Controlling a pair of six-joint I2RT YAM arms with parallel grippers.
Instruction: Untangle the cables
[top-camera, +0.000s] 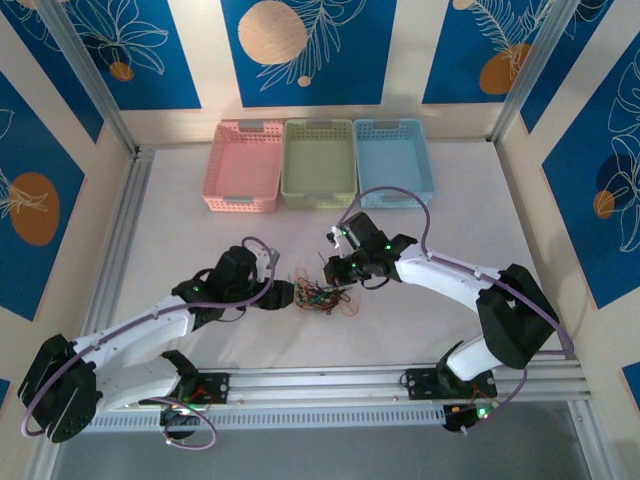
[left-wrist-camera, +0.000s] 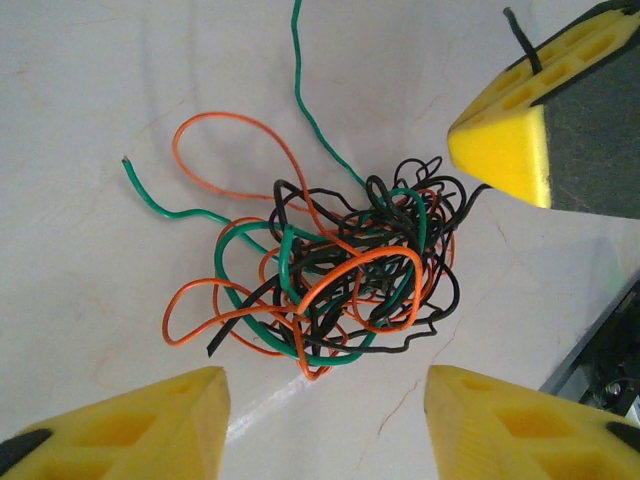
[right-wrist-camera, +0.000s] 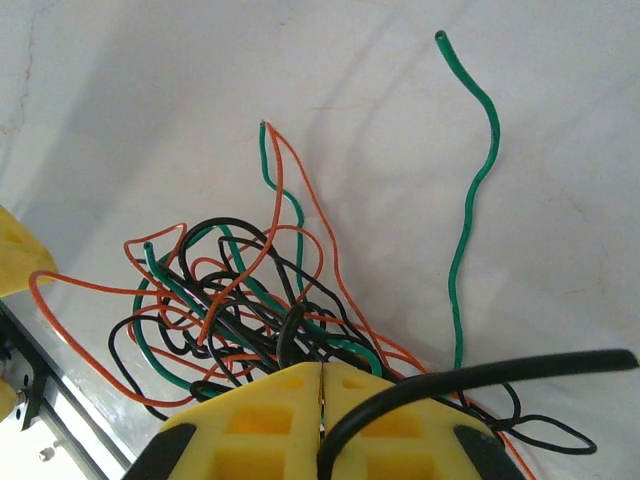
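1. Location of the work: the cables (top-camera: 320, 298) lie in one knotted clump on the table (top-camera: 200, 240). The clump sits toward the near side, about centre, directly between the two arms.
2. Left gripper (left-wrist-camera: 325, 378): the jaws stand well apart and nothing is between the fingers. The fingers are just short of the clump and do not touch it.
3. Right gripper (right-wrist-camera: 320, 400): the jaws are fully closed, pad against pad. A black cable (right-wrist-camera: 290, 335) runs from the clump into the seam between the pads, so this gripper is judged to hold that one strand.
4. Governing relation: the left gripper is at the left of the clump and the right gripper at its far side. In the left wrist view the clump is straight ahead of the open fingers and centred between them.
5. Axis: the clump is roughly round and has no clear long axis. A few green and orange ends trail out of it.
6. Judgement: the left gripper is the free one and is lined up on the clump. Pulling the two grippers apart along the left-right line should draw the held strand out.
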